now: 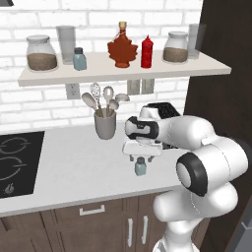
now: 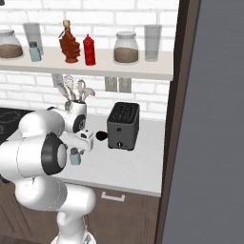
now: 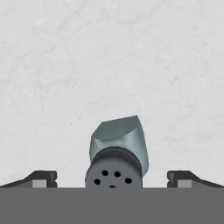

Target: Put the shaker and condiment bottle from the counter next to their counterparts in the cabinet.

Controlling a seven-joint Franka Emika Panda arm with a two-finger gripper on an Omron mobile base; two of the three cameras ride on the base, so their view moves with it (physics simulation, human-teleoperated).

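Pincer (image 3: 112, 178) spread wide straight above the shaker (image 3: 118, 151), tips either side of its cap, not touching; shaker upright on the table (image 1: 74, 167)

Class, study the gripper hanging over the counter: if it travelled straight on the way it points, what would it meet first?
Most likely the shaker: the open gripper points down at the counter, and the shaker's grey cap sits between its fingertips, seemingly untouched.
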